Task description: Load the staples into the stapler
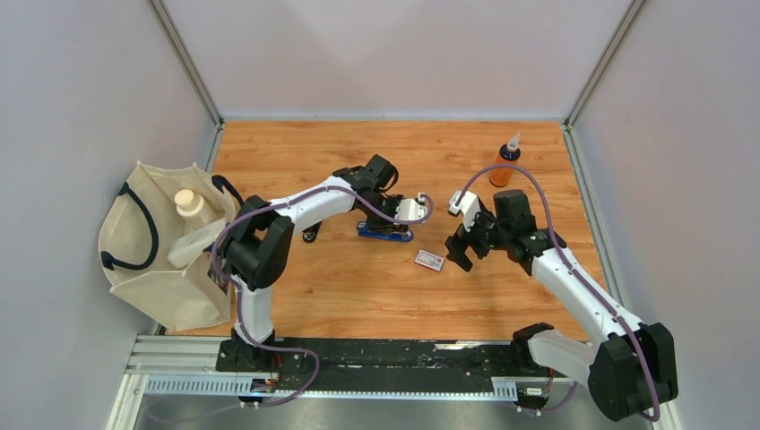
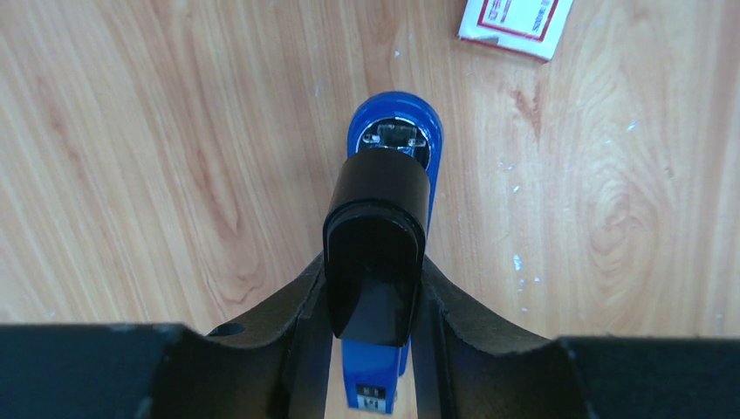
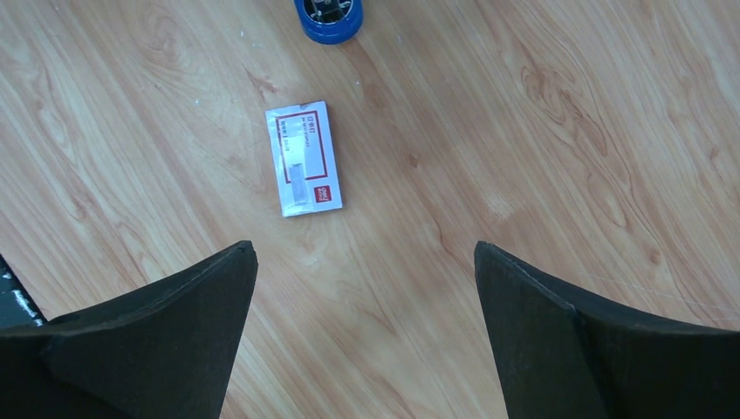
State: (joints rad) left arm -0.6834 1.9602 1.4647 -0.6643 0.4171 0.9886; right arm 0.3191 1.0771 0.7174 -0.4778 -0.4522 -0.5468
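The blue stapler [image 1: 385,232] with a black top lies on the wooden table; in the left wrist view its blue nose [image 2: 397,131] points away. My left gripper [image 1: 387,221] is shut on the stapler's black top part, one finger on each side [image 2: 373,271]. The staples box [image 1: 429,261], white with a red label, lies flat to the right of the stapler; it also shows in the left wrist view [image 2: 515,22] and the right wrist view [image 3: 304,157]. My right gripper [image 1: 462,252] hangs open and empty just right of the box [image 3: 365,253]. A loose staple strip lies on top of the staples box.
An orange bottle [image 1: 505,166] stands at the back right. A beige tote bag [image 1: 166,251] with a bottle in it sits at the left edge. A small black object [image 1: 310,235] lies left of the stapler. Grey walls enclose the table.
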